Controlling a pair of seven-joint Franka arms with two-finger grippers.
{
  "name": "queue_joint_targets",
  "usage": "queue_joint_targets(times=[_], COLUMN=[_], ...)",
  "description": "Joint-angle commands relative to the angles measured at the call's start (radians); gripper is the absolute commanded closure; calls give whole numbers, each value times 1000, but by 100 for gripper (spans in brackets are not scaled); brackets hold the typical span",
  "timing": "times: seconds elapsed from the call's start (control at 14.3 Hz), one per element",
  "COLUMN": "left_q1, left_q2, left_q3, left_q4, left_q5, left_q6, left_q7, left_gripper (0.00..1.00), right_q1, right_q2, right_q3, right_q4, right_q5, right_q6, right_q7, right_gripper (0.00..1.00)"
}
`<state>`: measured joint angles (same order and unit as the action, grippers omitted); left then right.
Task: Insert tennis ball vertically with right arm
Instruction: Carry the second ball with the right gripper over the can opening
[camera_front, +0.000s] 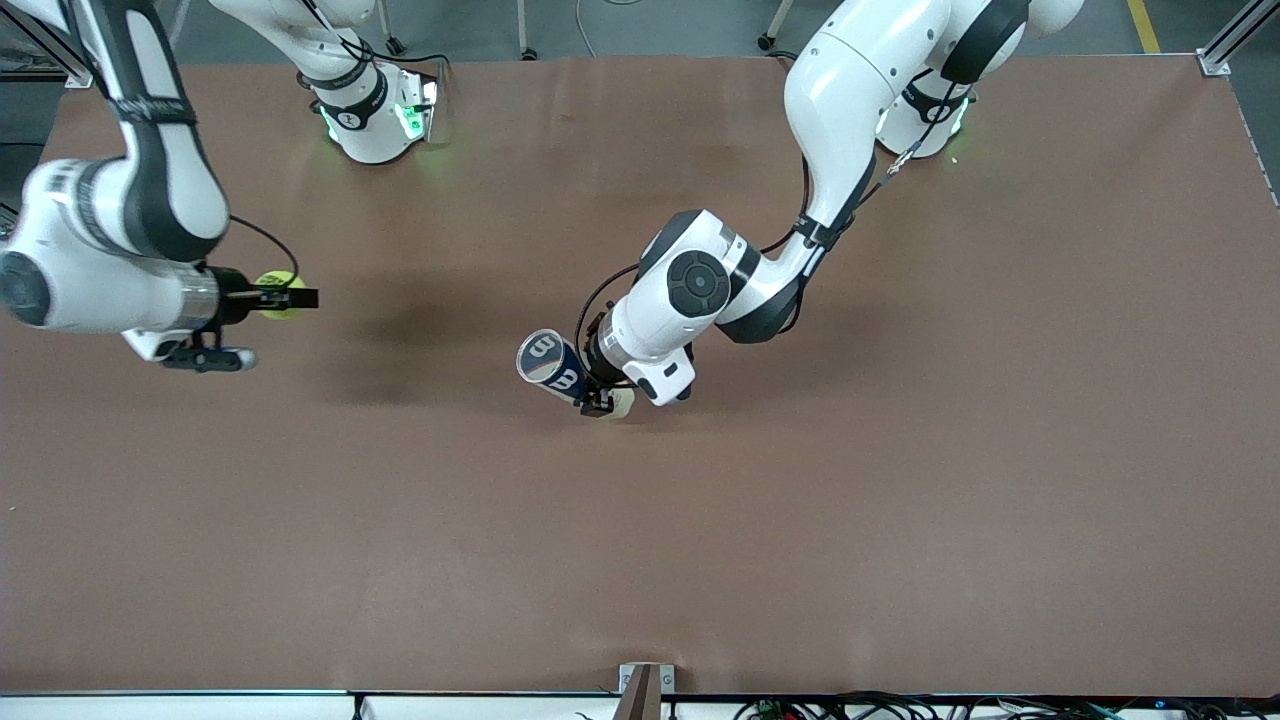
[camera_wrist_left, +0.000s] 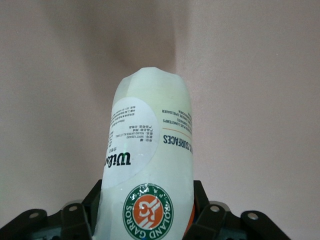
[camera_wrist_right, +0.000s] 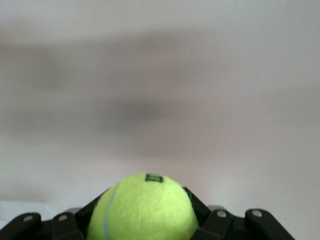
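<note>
My right gripper (camera_front: 285, 297) is shut on a yellow-green tennis ball (camera_front: 279, 294) and holds it above the table at the right arm's end. The ball fills the low middle of the right wrist view (camera_wrist_right: 145, 207), between the black fingers (camera_wrist_right: 200, 210). My left gripper (camera_front: 598, 398) is shut on a tennis ball can (camera_front: 552, 366) with a dark blue Wilson label, near the table's middle. The can is tilted, its open mouth turned up and toward the right arm's end. In the left wrist view the can (camera_wrist_left: 147, 165) shows its white label and a Roland Garros badge.
The brown table (camera_front: 900, 500) stretches wide around both arms. The two arm bases (camera_front: 375, 115) stand along the edge farthest from the front camera. A small bracket (camera_front: 645, 685) and cables sit at the nearest edge.
</note>
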<state>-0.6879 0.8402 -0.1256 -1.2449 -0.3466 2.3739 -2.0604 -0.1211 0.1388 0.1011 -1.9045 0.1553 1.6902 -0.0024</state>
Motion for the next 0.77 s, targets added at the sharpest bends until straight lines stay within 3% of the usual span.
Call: queue_joint_targets(times=[0.0,0.28,0.42,0.7], left_q1=[-1,-1,-1,-1], left_q2=[-15,-15,-13,-15], left_q3=[3,4,3,3], left_q4=[1,1,1,1], left_q5=[-23,-23,-22,-23], left_q6=[-21,-19,-18,-18], left_q7=[19,20,20,20], left_gripper=[28,28,28,28], right_q1=[101,211,279,417], right_q2=[70,94,134,183], right_q3=[6,6,6,5], right_q4=[195,333,398,406], right_q5=[-5,93,96,92], right_q6=[-52,-40,-24,149], right_q7=[142,350,450,649], right_gripper=[70,70,70,70])
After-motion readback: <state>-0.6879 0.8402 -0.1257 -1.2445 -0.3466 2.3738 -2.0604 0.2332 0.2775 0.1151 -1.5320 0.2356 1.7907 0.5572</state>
